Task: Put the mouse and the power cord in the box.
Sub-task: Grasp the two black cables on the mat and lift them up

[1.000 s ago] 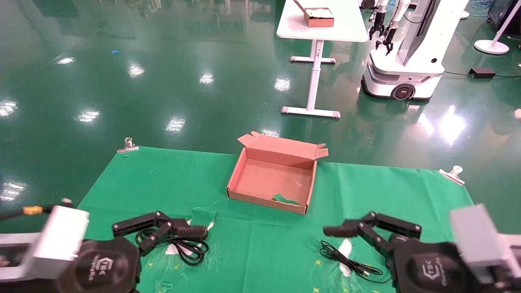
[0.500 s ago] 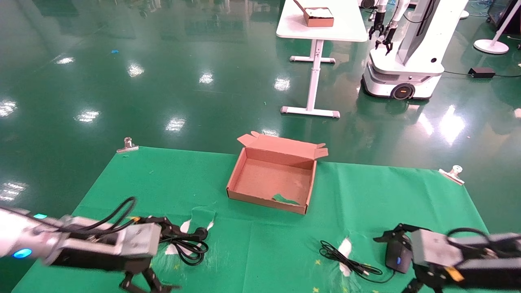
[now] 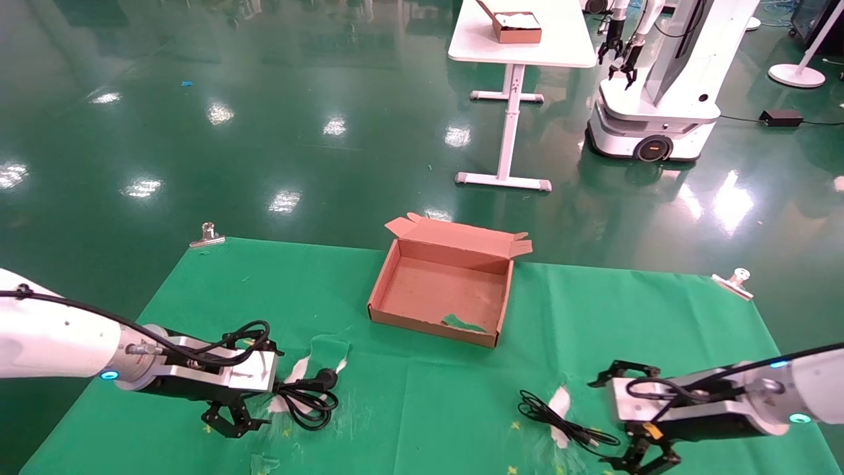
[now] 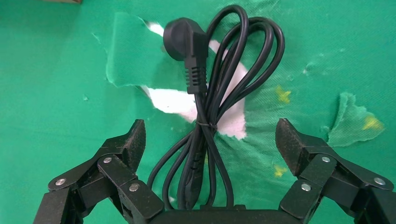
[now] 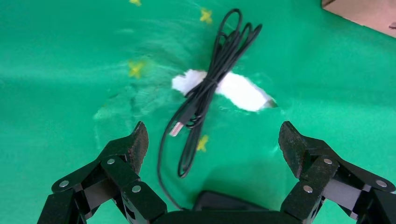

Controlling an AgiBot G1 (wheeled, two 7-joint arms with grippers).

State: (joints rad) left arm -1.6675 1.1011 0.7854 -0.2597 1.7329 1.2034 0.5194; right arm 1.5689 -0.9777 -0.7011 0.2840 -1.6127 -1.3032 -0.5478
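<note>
The power cord (image 3: 306, 396) lies coiled on the green cloth at front left, its plug (image 4: 184, 39) toward the box. My left gripper (image 3: 231, 422) points down at the cord's near end, open, and the tied cord (image 4: 219, 93) runs between its spread fingers (image 4: 130, 144). At front right my right gripper (image 3: 643, 455) hangs open over the mouse (image 5: 224, 200), of which only a black edge shows in the right wrist view. The mouse's thin cable (image 3: 560, 422) lies bundled just left of it. The brown box (image 3: 395, 264) stands open at the table's middle, with a green scrap (image 3: 461, 323) on its floor.
The cloth is torn near both cables, showing white patches (image 3: 559, 399). Metal clips (image 3: 208, 235) (image 3: 733, 280) hold the cloth at the far corners. Beyond the table are a green floor, a white table (image 3: 521, 49) with a small box, and another robot (image 3: 659, 86).
Both arms have swung in low from the sides. Their grippers now point down, the left over the power cord, the right over the mouse, which my right wrist now covers in the head view.
</note>
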